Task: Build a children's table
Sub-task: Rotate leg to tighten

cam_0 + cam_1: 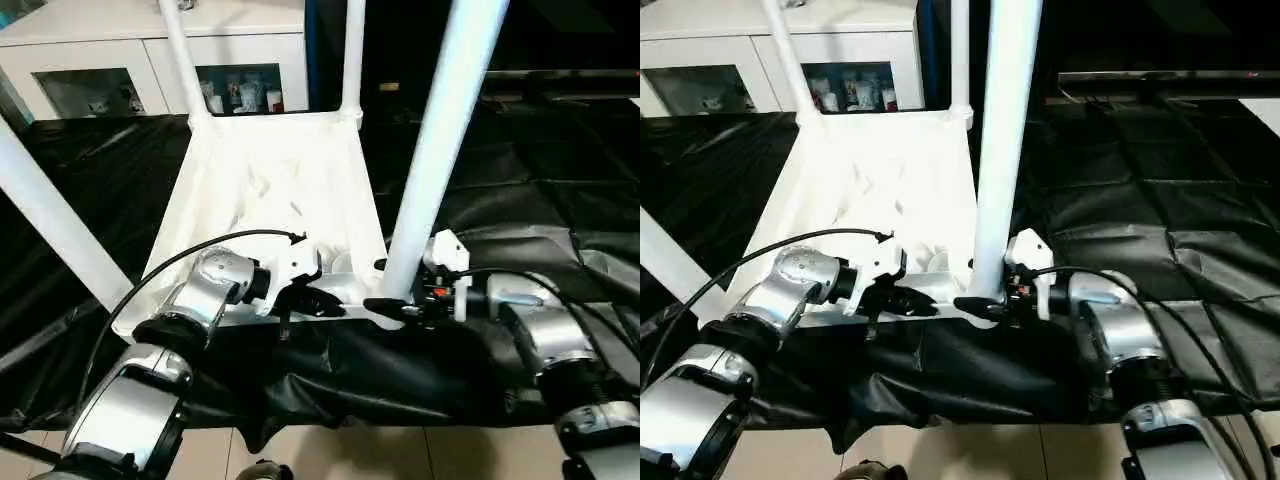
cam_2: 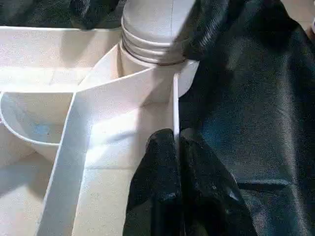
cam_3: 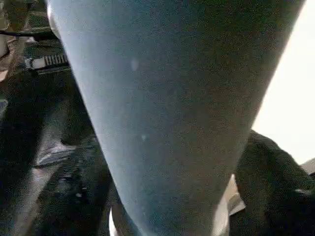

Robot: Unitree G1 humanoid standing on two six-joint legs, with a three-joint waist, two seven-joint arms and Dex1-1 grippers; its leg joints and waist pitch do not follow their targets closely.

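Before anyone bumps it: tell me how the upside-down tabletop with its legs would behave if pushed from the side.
The tabletop would probably slide as one stiff piece, since its ribbed plastic looks rigid. It likely moves easily: hollow white plastic seems light, and the black cloth under it may wrinkle and drag along. The near leg stands tall above its socket, so a push high up could lever or tilt it.

The white tabletop (image 1: 270,190) was laid upside down on the black-draped surface, its ribbed underside turned up. Four white tapered legs were stood in the corner sockets (the nearest (image 1: 440,150) rising steeply at the front right corner, threaded base seated).
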